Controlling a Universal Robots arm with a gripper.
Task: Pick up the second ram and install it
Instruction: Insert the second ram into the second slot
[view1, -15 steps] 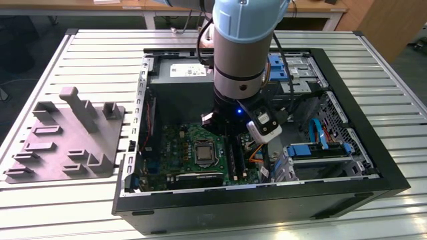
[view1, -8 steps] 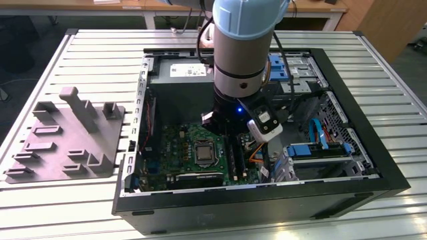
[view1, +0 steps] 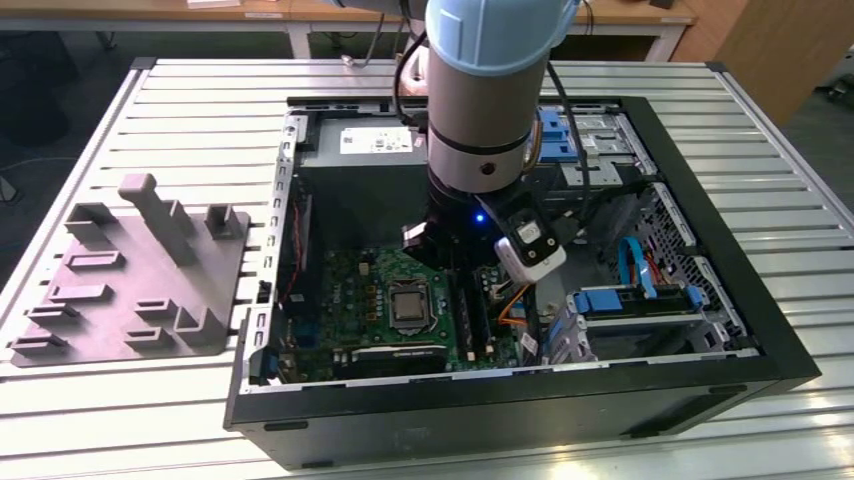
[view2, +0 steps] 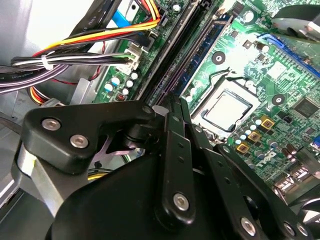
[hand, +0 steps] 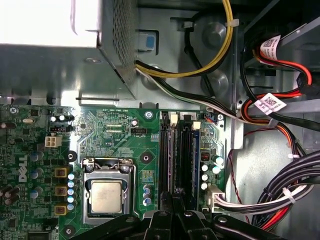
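Looking at it, the claw is shut and empty, over the ram slots (hand: 186, 150).

I work in a workshop: open computer case (view1: 507, 420) on a slatted metal surface (view1: 200, 120) (grey fixture (view1: 134, 275) beside it), benches (view1: 240, 12) beyond it.

The motherboard (view1: 360, 300) lies inside the case (view1: 467, 425), the fixture (view1: 120, 300) beside it.
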